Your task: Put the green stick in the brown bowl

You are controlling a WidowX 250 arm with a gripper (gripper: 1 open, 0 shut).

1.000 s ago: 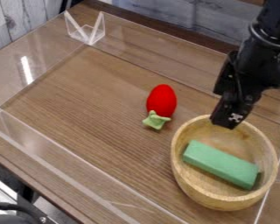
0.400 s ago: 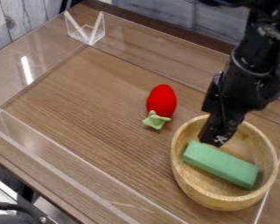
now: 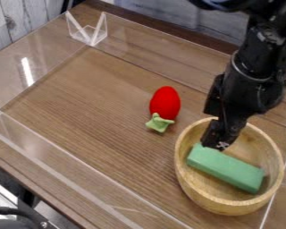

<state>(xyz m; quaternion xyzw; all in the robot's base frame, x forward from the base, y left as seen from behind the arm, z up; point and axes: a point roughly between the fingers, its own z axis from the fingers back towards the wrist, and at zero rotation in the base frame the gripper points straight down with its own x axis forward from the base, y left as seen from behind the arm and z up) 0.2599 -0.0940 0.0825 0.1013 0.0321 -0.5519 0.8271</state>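
Gripper (image 3: 221,115), posn? Where rel. to green stick (image 3: 224,168)?
— Fingertips inside bowl, past its far rim, upper side of view; stick lies on image-lower side of gripper, right at fingertips, w/ no gap seen between them.

Stick posn. in full?
— Inside brown bowl (image 3: 181,172), flat on bowl floor, long axis running diag., from near the gripper side down to the right, i.e. away from the fingers.

State of jaws?
— Wide apart, nothing betw. them; stick not gripped.

Bowl rel. to gripper?
— Mostly below it in view; gripper overlaps upper part of rim. Contact w/ rim: can't tell.

Other items, w/ ref. to gripper?
— Red strawberry-like toy (image 3: 166,101) to image-left of gripper, near; pale green leafy piece (image 3: 160,123) joined to toy's lower end, betw. toy and bowl approx. White wire-like stand (image 3: 88,29) well apart, upper L of gripper, nr. table edge. Dark cables (image 3: 17,207) at lower L corner, well apart too.

Support?
— Brown wooden table (image 3: 79,116), under bowl and toy, extending L of gripper.
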